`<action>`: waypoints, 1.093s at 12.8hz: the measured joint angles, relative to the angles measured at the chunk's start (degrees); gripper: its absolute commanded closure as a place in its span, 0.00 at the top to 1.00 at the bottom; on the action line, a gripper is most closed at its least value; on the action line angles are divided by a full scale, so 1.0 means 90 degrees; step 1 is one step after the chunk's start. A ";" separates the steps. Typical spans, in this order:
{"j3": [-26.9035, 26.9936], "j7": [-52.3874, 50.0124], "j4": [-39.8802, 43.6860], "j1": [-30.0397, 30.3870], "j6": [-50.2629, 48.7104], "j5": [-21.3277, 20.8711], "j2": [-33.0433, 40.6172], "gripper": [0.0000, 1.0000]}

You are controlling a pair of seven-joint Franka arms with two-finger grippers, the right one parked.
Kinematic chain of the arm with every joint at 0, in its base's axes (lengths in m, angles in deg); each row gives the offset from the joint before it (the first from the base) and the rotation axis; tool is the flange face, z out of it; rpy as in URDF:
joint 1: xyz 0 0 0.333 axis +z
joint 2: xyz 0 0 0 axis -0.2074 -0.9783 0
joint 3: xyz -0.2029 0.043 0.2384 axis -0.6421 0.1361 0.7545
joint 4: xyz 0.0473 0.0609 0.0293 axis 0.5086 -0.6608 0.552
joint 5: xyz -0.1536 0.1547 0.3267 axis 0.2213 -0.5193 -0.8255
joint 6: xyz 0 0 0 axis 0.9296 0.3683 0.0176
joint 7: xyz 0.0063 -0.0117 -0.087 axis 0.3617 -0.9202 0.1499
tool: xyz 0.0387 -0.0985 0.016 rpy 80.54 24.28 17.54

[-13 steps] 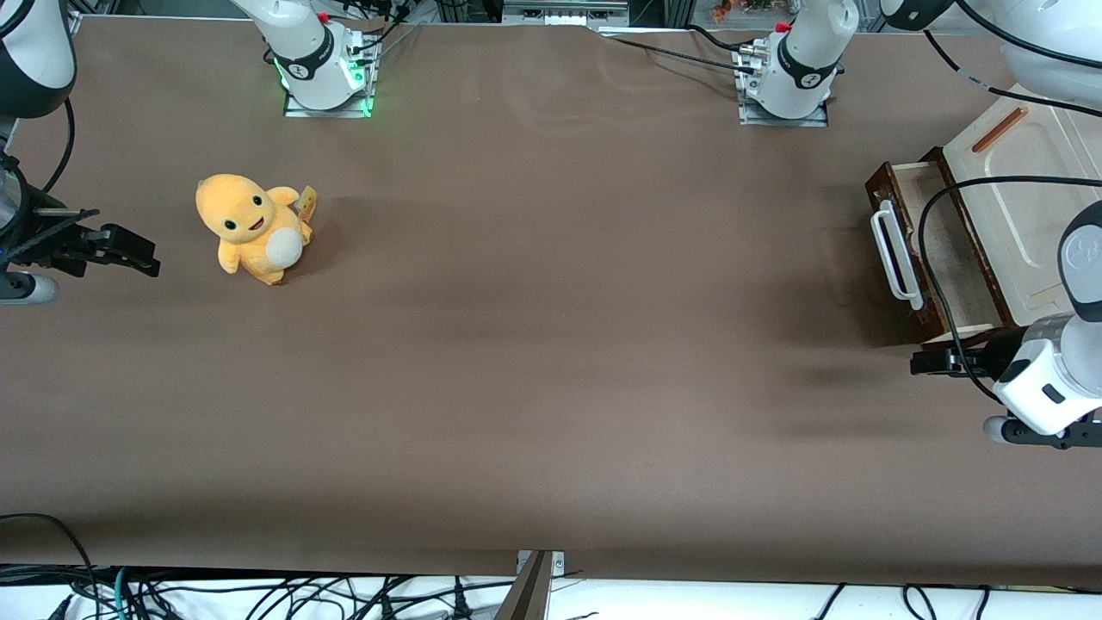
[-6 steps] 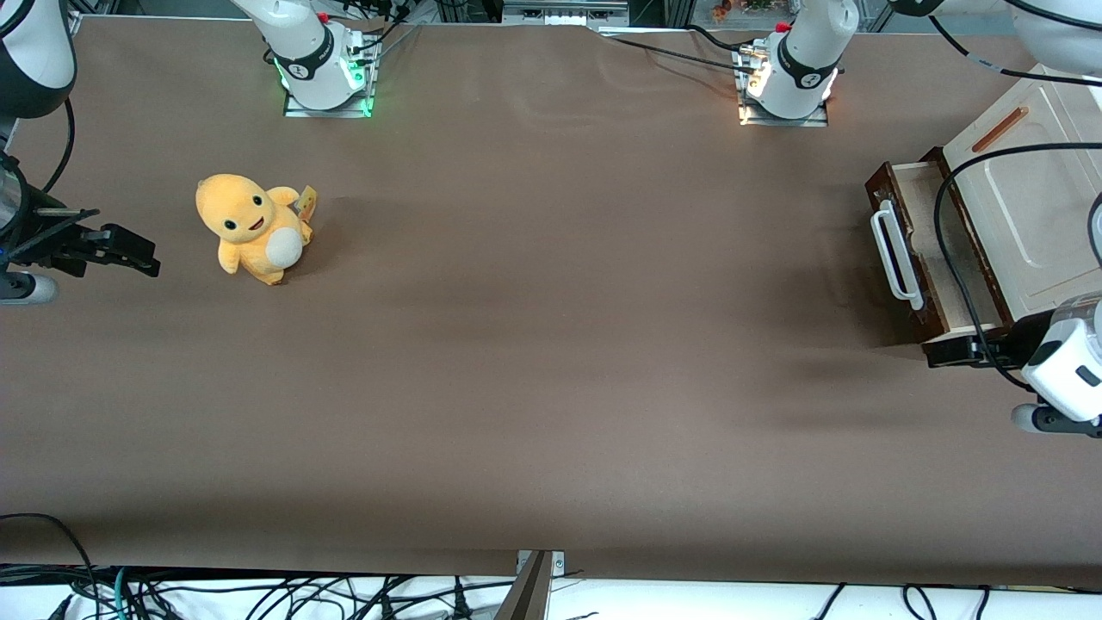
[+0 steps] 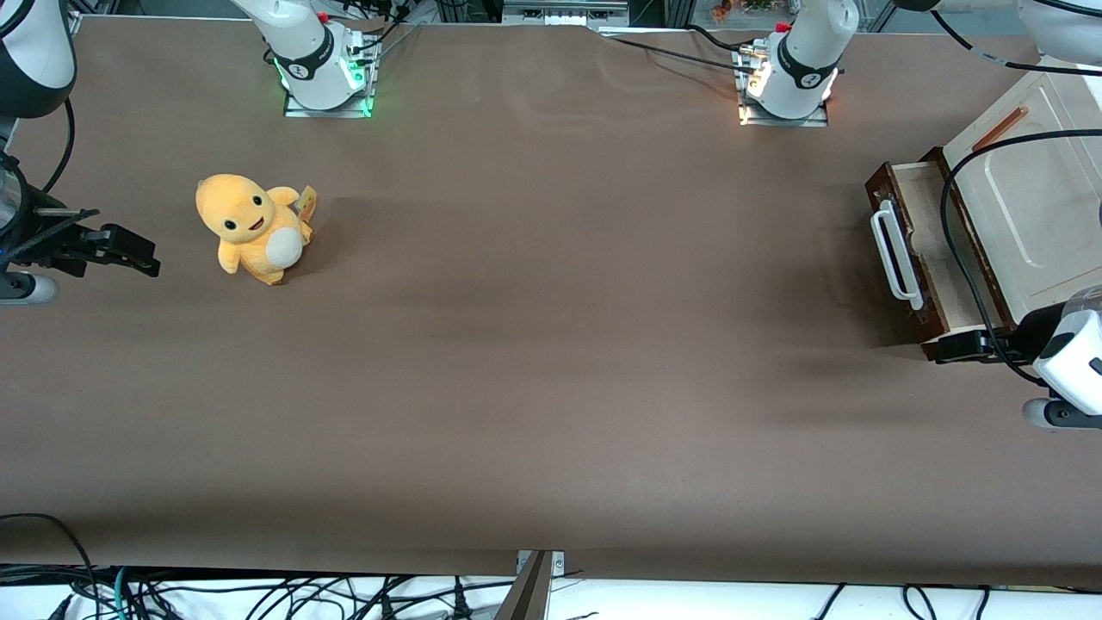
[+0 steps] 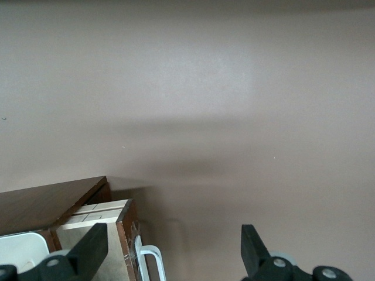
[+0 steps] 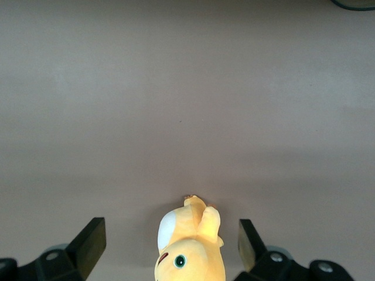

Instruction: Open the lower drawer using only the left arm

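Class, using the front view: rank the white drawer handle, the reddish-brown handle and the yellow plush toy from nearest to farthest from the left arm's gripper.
From the gripper, beside the drawer's nearer corner:
1. White drawer handle, on the lower drawer's front.
2. Reddish-brown handle, on the cream panel.
3. Yellow plush toy, toward the parked arm's end.

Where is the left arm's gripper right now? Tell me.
In the front view the gripper hangs at the working arm's end of the table, open, just nearer the camera than the pulled-out lower drawer, clear of its white handle.
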 measured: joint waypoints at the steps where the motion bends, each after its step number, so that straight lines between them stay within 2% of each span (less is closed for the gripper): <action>1: 0.0000 0.0000 0.0000 -0.0009 0.0000 0.0000 0.0001 1.00; 14: 0.0029 -0.0003 -0.0017 -0.0221 -0.0014 0.0000 0.0057 1.00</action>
